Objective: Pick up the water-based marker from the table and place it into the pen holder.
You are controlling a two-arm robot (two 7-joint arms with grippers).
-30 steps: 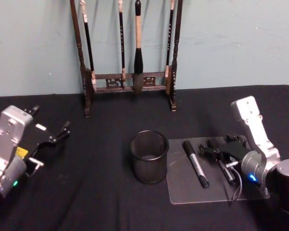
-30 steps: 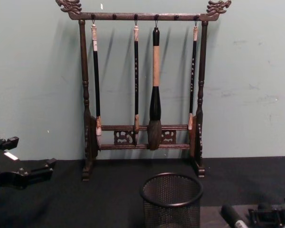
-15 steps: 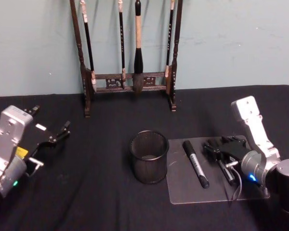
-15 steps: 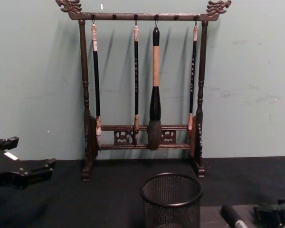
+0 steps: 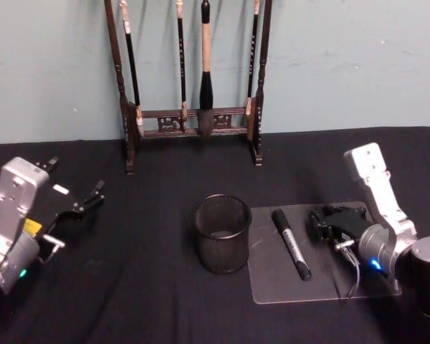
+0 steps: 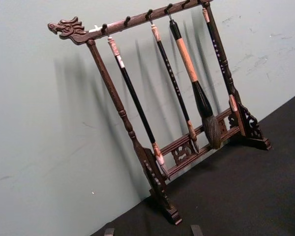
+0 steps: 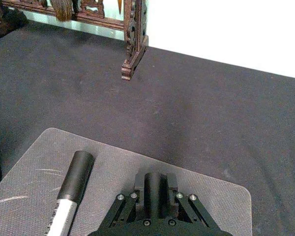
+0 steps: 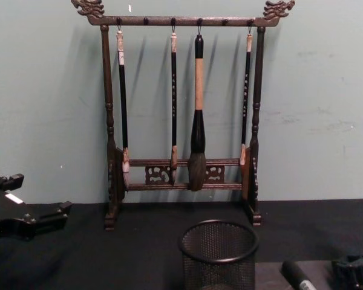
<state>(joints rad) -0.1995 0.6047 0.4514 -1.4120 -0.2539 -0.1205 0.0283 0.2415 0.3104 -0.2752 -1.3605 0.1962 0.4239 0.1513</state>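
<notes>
The pen holder, a round black mesh cup, stands mid-table and also shows in the chest view. My right gripper is down at the right part of a clear mat, closing on a black water-based marker seen end-on between its fingers. A second marker, with a black cap and pale barrel, lies on the mat between the cup and the gripper, and is also in the right wrist view. My left gripper rests open at the far left.
A tall dark wooden brush rack hung with calligraphy brushes stands at the back against the wall, behind the cup. Black cloth covers the table. The right arm's cable droops onto the mat.
The marker that lay under the right gripper is still on the mat, with the fingers now closing on it. The gripper stayed in place. The left arm has not moved.
</notes>
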